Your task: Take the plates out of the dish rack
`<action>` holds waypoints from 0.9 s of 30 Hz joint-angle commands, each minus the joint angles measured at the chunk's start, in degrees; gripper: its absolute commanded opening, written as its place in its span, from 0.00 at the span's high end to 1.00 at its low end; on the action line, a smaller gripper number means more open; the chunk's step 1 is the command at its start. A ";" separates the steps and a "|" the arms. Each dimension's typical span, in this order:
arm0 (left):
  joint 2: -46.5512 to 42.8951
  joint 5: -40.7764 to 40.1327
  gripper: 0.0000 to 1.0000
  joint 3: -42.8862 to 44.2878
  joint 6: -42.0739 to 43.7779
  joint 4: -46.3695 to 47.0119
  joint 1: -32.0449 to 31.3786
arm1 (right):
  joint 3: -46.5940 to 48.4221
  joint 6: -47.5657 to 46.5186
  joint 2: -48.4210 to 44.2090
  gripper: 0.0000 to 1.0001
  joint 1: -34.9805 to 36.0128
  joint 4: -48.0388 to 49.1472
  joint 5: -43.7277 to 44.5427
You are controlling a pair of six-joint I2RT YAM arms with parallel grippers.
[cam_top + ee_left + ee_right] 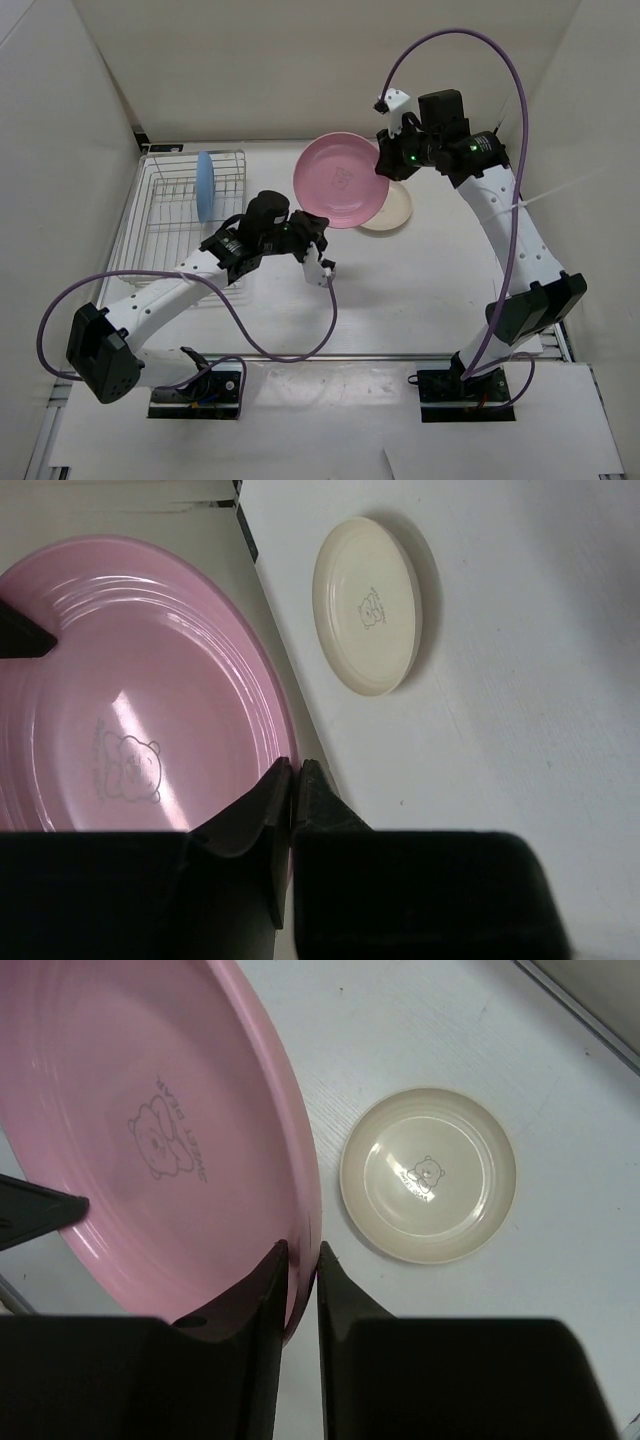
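The pink plate [340, 180] is held tilted in the air above the table, between both arms. My left gripper [313, 228] is shut on its lower rim; its jaws pinch the rim in the left wrist view [292, 772]. My right gripper [385, 165] grips the plate's right rim, with its jaws closed round the rim in the right wrist view [301, 1252]. The cream-white plate [396, 212] lies flat on the table below the pink one [428, 1175]. The light blue plate [205, 185] stands on edge in the silver wire dish rack [150, 235] at the left.
White walls enclose the table on the left, back and right. A purple cable [300, 350] loops from the left arm over the table's near part. The rack fills the left side of the table.
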 commanded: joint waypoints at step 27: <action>18.68 -34.08 0.00 66.58 -71.92 -40.96 21.23 | -1.49 18.12 18.62 1.00 -21.69 9.94 -3.13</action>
